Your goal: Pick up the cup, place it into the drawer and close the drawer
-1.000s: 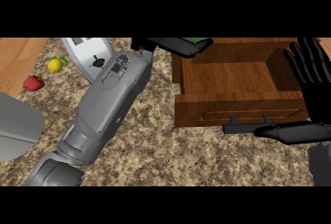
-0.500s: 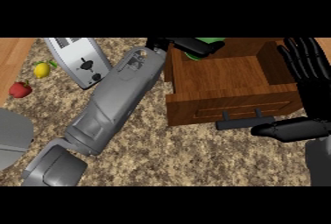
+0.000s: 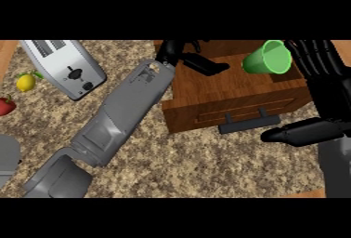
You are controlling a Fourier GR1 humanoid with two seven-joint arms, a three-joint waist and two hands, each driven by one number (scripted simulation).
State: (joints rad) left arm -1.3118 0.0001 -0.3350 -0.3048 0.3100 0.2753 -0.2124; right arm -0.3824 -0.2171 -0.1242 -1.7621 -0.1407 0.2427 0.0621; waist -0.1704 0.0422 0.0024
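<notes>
Placing looks done: cup (image 3: 267,58) lying inside the open drawer (image 3: 219,95) at 1 o'clock, apart from the left hand (image 3: 185,56), fingers relaxed, gripping nothing. Right hand (image 3: 322,79) spread at 3 o'clock. Next, probably: pushing the drawer front shut.

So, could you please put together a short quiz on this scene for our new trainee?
1. True or false: the drawer is fully shut.
2. What colour is the cup? A red, B green, C blue.
3. Which hand has its thumb close beside the drawer's handle?

Key: 1 false, it stands pulled out. 2 B. 3 the right hand.
</notes>
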